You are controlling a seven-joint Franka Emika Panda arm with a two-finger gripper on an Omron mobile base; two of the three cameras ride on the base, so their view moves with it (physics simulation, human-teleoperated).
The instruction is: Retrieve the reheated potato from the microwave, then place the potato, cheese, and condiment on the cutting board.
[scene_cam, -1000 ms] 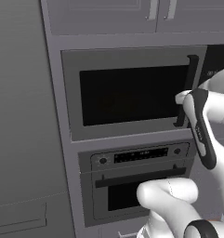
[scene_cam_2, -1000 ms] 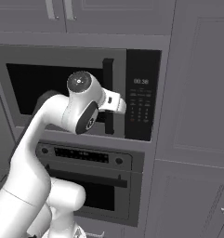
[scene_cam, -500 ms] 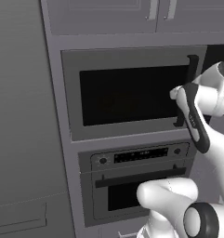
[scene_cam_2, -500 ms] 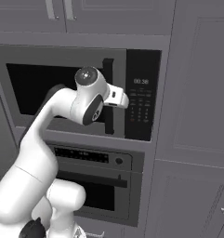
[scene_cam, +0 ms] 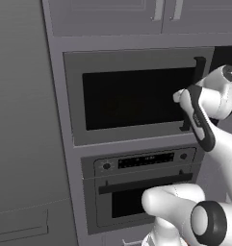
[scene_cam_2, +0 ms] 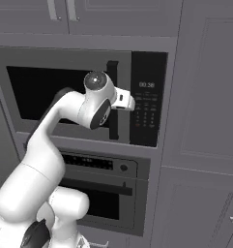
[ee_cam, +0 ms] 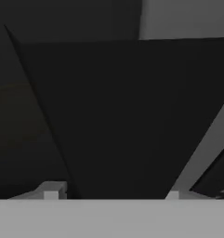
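gripper (ee_cam: 108, 197) at microwave (scene_cam: 132, 96) door handle (scene_cam_2: 113, 101), 3 o'clock side; clamp state unreadable; partial grip may slip off pulling.

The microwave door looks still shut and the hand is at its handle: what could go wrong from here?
1. The hand sits at the dark vertical door handle; in the hand view the handle fills the space between the fingertips, but the grip is unclear, so a pull may slip.
2. The microwave door swings toward the arm, whose elbow stands close before the glass and may block it.
3. The keypad is right beside the handle; a drift could press it.
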